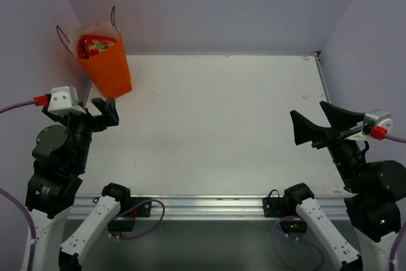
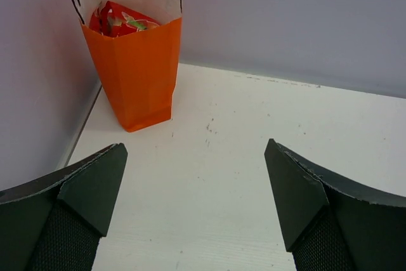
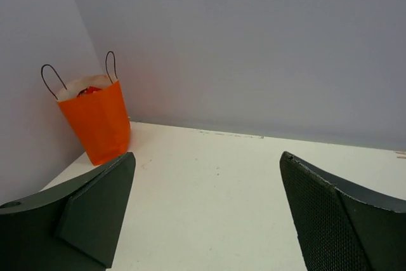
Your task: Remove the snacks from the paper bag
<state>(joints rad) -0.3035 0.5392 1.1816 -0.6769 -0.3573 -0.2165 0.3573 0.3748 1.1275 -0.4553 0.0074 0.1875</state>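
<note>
Snacks [image 2: 120, 20] are sitting inside the orange paper bag [image 2: 136, 74], just ahead-left of the left gripper [image 2: 195, 157], whose fingers are gaping empty. Right gripper [image 3: 207, 160], also gaping, is hanging well apart. Nothing out yet; next move is likely reaching into the bag mouth for 1 snack.

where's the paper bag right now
The orange paper bag stands upright at the far left corner of the table in the top view, just beyond the open left hand.

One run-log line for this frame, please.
stage: no snack out yet | paper bag: upright, far-left corner | snacks: inside bag | left hand: open, empty, facing bag | right hand: open, empty
</note>
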